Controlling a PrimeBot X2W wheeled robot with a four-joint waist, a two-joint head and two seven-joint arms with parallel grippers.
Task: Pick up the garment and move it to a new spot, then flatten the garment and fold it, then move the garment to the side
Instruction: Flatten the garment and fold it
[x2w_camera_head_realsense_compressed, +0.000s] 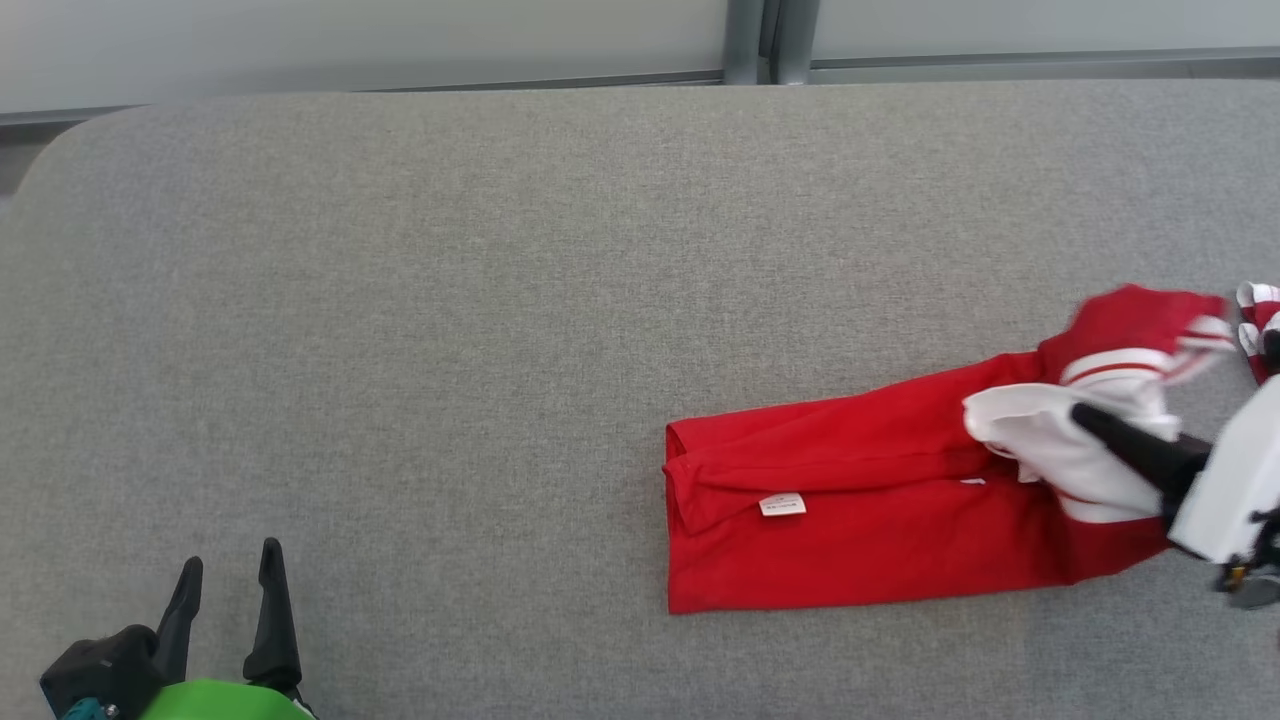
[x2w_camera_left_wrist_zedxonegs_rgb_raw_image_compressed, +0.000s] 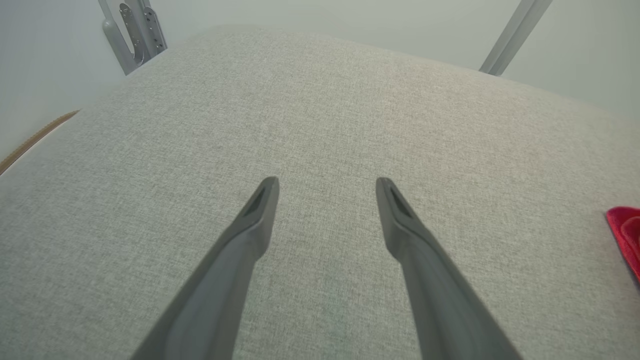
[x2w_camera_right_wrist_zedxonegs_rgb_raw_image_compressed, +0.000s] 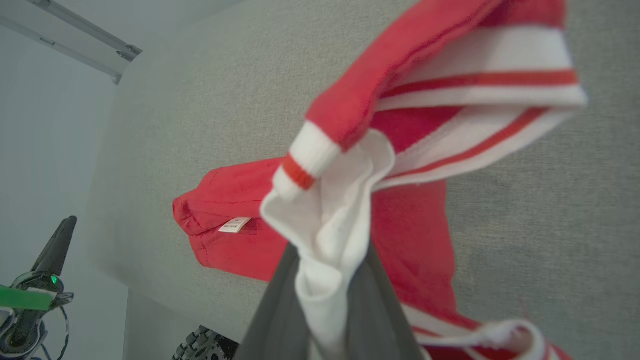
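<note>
**A:** Item one, right end effector (x2w_camera_head_realsense_compressed: 1085, 415)?

**B:** Clenching a bunch of white fabric at the garment (x2w_camera_head_realsense_compressed: 860, 500)'s right end and holding that end raised off the tabletop (x2w_camera_head_realsense_compressed: 450, 300).

**A:** Item two, left end effector (x2w_camera_head_realsense_compressed: 230, 557)?

**B:** Hovering with fingers spread, gripping nothing, over bare grey tabletop at the near left, well apart from the garment.

**A:** Item three, garment?

**B:** Red, with white striped trim. It is lying in a long folded band right of centre, with a small white label (x2w_camera_head_realsense_compressed: 782, 505) showing near its left end.
</note>
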